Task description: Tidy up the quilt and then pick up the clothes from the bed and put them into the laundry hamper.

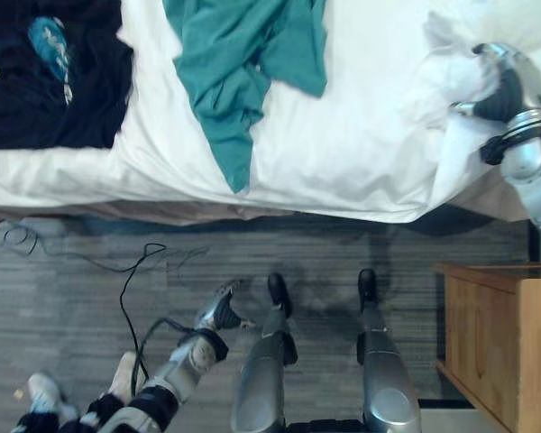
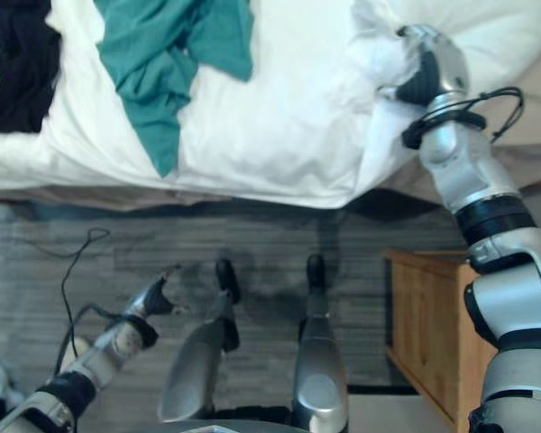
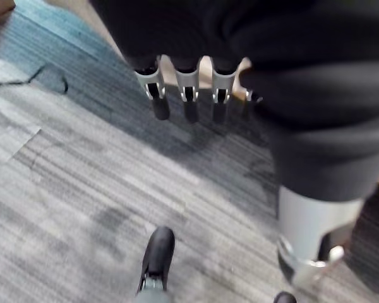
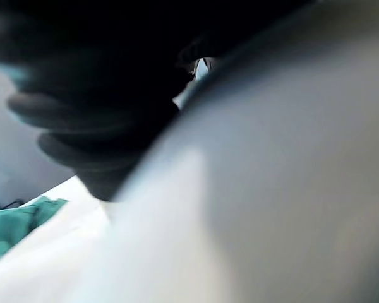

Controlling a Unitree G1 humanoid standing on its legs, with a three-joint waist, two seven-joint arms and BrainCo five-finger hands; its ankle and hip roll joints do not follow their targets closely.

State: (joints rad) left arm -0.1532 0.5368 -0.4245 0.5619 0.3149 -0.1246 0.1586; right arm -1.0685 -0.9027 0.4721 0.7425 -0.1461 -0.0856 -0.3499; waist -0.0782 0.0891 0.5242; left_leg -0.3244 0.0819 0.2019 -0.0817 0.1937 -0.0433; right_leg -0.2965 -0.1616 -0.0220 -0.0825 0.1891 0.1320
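A white quilt covers the bed and hangs over its near edge. A teal garment lies crumpled on it near the middle, one end trailing toward the edge. On the far left lies a dark garment with a blue print. My right hand is buried in a bunched fold of the quilt at the bed's right corner; its wrist view is blocked by cloth, with a bit of teal showing. My left hand hangs low over the floor, open and holding nothing, fingers straight.
A wooden bedside cabinet stands on the right, close to the bed corner. Grey striped carpet runs along the bed's near side. A person's light shoes show at the lower left.
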